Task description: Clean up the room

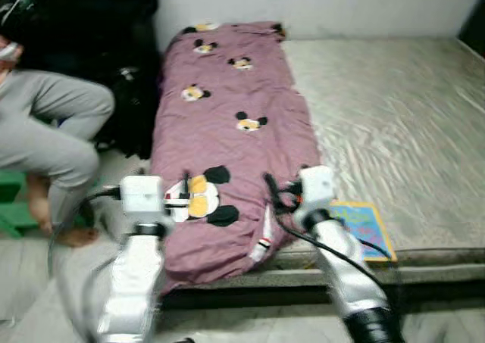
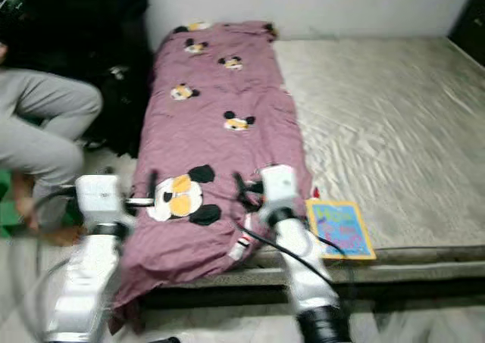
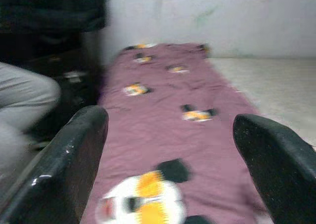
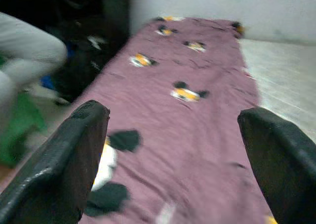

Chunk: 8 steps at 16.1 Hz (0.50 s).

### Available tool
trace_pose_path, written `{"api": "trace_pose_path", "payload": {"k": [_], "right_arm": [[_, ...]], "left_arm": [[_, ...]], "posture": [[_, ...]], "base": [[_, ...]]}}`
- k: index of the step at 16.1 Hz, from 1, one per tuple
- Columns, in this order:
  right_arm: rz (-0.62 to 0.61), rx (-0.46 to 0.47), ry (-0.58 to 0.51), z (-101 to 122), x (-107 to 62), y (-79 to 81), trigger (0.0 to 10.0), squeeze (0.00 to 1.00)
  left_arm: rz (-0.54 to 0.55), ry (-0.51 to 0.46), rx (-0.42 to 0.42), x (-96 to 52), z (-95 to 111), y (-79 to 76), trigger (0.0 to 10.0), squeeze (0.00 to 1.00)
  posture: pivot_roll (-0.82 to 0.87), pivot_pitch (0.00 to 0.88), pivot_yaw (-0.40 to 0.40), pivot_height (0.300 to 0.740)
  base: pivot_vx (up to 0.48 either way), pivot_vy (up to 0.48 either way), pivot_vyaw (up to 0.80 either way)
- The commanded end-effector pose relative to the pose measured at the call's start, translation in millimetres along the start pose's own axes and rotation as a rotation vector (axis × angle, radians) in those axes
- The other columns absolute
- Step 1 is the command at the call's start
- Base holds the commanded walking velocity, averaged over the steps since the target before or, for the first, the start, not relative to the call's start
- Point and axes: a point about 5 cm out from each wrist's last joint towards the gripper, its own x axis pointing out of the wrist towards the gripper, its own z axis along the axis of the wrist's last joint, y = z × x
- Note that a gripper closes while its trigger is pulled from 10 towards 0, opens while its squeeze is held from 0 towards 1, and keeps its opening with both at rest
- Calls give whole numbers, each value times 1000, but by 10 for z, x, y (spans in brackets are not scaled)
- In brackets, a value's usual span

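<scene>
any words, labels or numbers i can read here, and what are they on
None can be read.
The colourful book on the mattress near the right tool: its cover print is too blurred to read.
The striped tag at the purple blanket's edge: too small to tell.
The blanket's prints are cartoon mouse heads, not text.

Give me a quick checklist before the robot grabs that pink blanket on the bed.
1. Left gripper open: ok, fingers spread wide.
2. Right gripper open: ok.
3. Both grippers over the blanket's near end: ok.
4. Fingers touching the fabric: cannot tell, the views are blurred.
5. Book clear of the blanket: ok, it lies beside it on the mattress.
6. Person clear of the arms: ok, seated off to the left.
</scene>
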Motion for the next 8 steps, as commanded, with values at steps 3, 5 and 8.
{"api": "trace_pose_path", "payload": {"k": [3, 5, 8], "right_arm": [[6, 9, -13, 24, 24, 41, 10000, 0], [5, 7, -12, 18, 23, 40, 10000, 0], [9, 5, -11, 12, 26, 36, 10000, 0]], "left_arm": [[17, 2, 28, 5, 1, 53, 10000, 0], [6, 4, 26, 11, -2, 40, 10000, 0], [2, 2, 22, 13, 1, 29, 10000, 0]], "posture": [[-79, 44, -32, 740], [-79, 43, -33, 740], [-78, 44, -35, 740]], "base": [[0, 0, 0], [0, 0, 0], [0, 0, 0]]}}
